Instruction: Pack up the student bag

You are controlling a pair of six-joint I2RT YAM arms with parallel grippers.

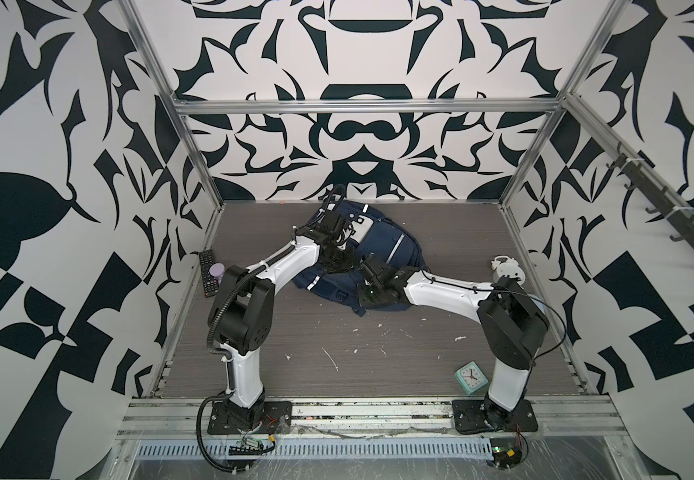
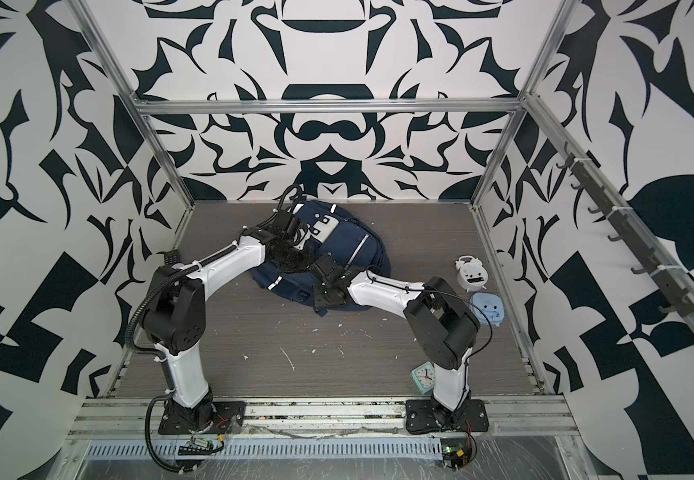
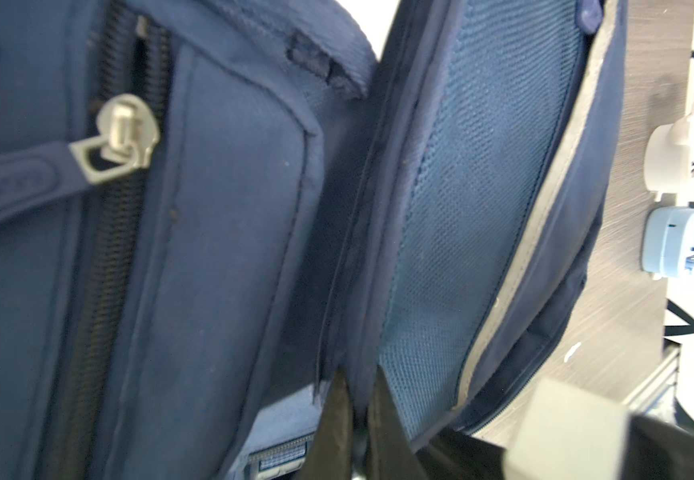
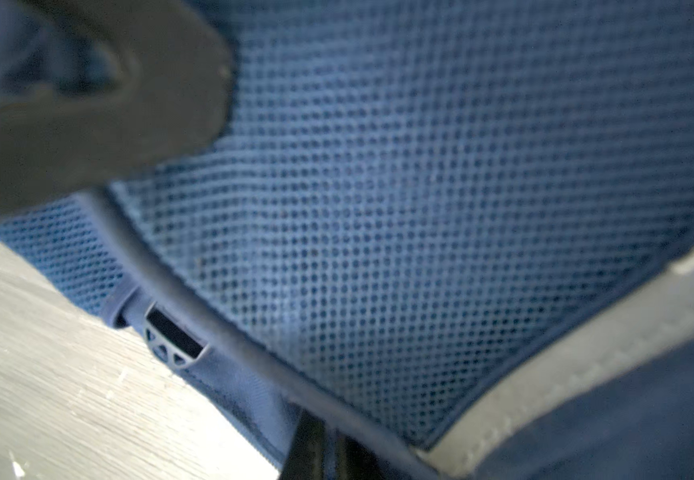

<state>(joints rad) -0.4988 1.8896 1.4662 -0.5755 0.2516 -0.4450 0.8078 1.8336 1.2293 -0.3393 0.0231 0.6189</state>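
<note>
**Bag slumped at the table's rear centre**

I see the bag (image 1: 378, 247) (image 2: 337, 245) lying front-up on the table (image 1: 337, 332), navy and sagging. Its white patch (image 1: 364, 226) faces the ceiling, and pale strips (image 1: 397, 245) run down the front. Close up, I get blue mesh (image 4: 420, 208) and a metal zip pull (image 3: 125, 133).

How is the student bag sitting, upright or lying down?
Lying down: the student bag sprawls flat on the table, front pockets facing up.

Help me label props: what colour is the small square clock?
Mint-green clock, white face; clearest in a top view.
</note>
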